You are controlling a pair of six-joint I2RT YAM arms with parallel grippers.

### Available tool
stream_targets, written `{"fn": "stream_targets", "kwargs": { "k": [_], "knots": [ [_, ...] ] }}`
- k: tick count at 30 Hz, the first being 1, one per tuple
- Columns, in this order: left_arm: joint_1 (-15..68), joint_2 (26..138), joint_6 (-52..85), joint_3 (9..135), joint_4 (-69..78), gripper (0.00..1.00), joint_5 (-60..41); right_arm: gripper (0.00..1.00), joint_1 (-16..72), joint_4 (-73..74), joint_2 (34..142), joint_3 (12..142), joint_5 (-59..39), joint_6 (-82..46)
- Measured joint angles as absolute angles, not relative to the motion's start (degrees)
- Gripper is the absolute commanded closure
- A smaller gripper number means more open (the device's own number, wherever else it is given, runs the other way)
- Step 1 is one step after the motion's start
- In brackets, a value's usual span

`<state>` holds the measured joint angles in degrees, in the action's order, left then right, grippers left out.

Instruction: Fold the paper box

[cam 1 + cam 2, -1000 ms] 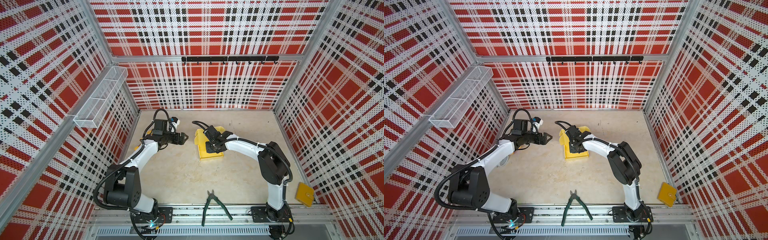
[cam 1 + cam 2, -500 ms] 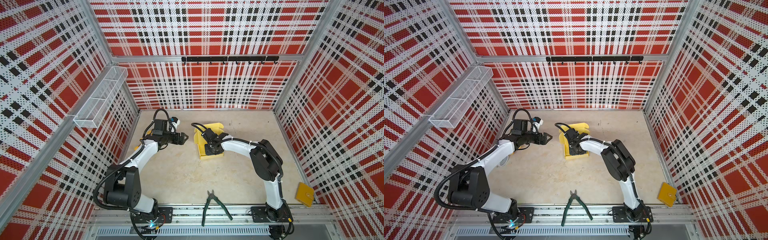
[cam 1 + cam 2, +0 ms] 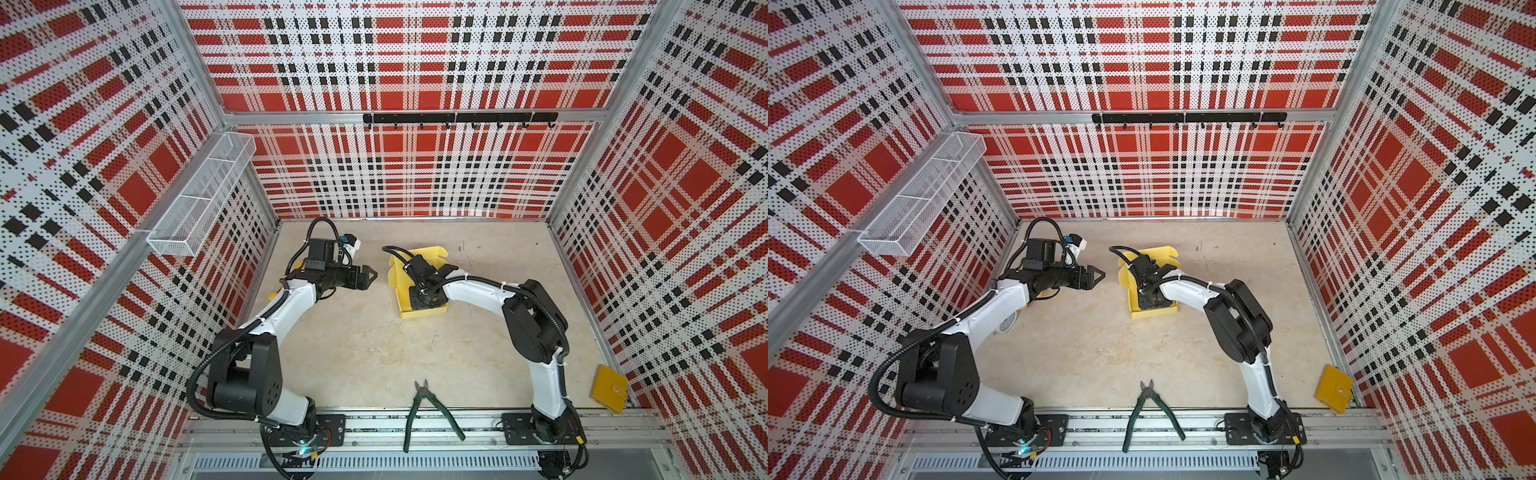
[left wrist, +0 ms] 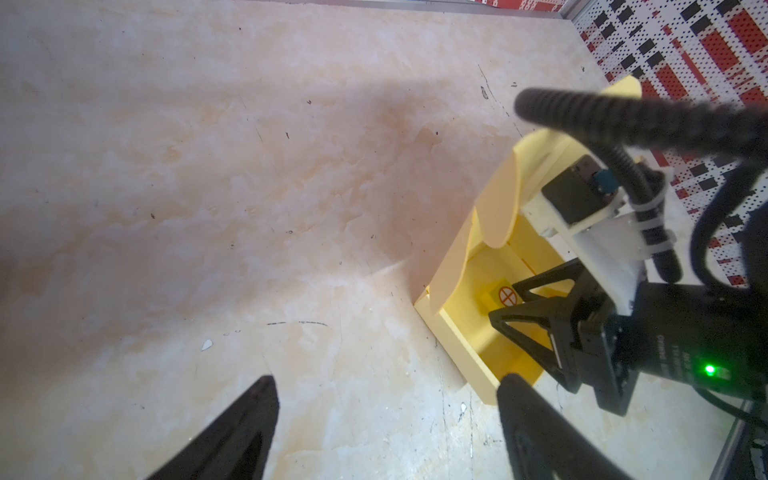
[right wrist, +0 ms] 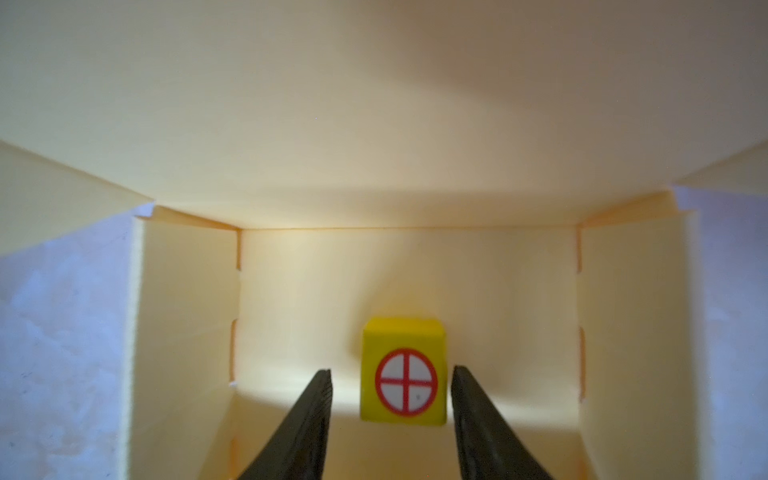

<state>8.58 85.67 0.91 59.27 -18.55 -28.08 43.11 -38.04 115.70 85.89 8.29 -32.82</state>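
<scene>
Paper box [image 3: 423,312]: is sitting on the counter [image 3: 365,353] toward the back, between the two arms and closer to the right one. Its side walls are standing up and a flap is rising at its far end in both top views [image 3: 1152,312].
Right arm: is reaching from its base at the front rail toward the back and the middle. The elbow is bending high and the forearm is sloping down so that the wrist is dipping into the box.
Right end effector [image 5: 391,370]: is pointing into the box interior with its jaws standing partly apart and gripping nothing. One finger is showing a clear gap to the cube, while the other is lying just beside the cube's edge.
Cube [image 5: 405,374]: yellow with a red crossed circle, is resting on the box floor between the fingers.
Left arm: is stretching back along the left wall, with the forearm running roughly level and the wrist turning toward the box.
Left end effector [image 3: 371,274]: is hovering over bare counter near the box's left wall without touching it, its jaws spreading wide and holding nothing [image 4: 386,380].
</scene>
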Motion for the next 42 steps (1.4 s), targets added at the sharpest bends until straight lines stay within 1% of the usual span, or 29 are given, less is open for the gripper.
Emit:
{"fn": "stream_targets", "kwargs": {
  "k": [7, 13, 16, 21, 25, 28, 31, 35, 37, 39, 41, 42],
  "knots": [
    [9.08, 85.67, -0.1, 59.33, -18.7, 0.15, -29.12, 0.49, 43.11, -38.06, 105.49, 82.59, 9.5, -33.23],
    [10.83, 85.93, -0.71, 59.94, -18.94, 0.15, -30.59, 0.47, 42.09, -38.46, 97.8, 78.7, 10.9, -33.08],
    [11.4, 87.18, -0.8, 61.47, -18.92, 0.13, -31.18, 0.47, 38.63, -38.19, 93.89, 76.42, 9.65, -32.08],
    [11.79, 89.67, -2.87, 64.77, -18.9, 0.13, -31.57, 0.46, 28.32, -36.32, 89.73, 73.87, 5.65, -29.56],
    [12.29, 91.37, -2.98, 66.85, -18.0, 0.15, -31.83, 0.46, 20.73, -33.71, 90.19, 74.17, 0.16, -27.38],
    [13.1, 92.36, -1.91, 66.32, -15.84, 0.18, -32.38, 0.46, 16.84, -32.6, 93.91, 77.3, -4.47, -25.04],
    [13.91, 92.42, -0.36, 63.37, -12.01, 0.2, -32.58, 0.46, 15.03, -30.44, 99.83, 81.43, -8.05, -22.59],
    [15.42, 92.42, 2.13, 59.64, -7.75, 0.22, -32.49, 0.46, 14.76, -28.32, 106.52, 84.12, -12.51, -19.75],
    [15.94, 92.42, 3.18, 58.41, -6.44, 0.26, -32.14, 0.46, 14.76, -27.57, 108.25, 84.16, -14.37, -19.03],
    [16.25, 92.44, 4.47, 58.02, -5.63, 0.32, -31.77, 0.46, 14.76, -26.41, 108.88, 83.55, -16.34, -18.76],
    [16.25, 92.44, 5.74, 58.02, -4.62, 0.39, -31.42, 0.46, 14.76, -24.93, 108.88, 82.67, -18.57, -18.61],
    [16.21, 92.44, 6.31, 58.04, -4.12, 0.41, -31.22, 0.46, 14.79, -24.21, 108.88, 82.37, -19.53, -18.57]
  ]
}}
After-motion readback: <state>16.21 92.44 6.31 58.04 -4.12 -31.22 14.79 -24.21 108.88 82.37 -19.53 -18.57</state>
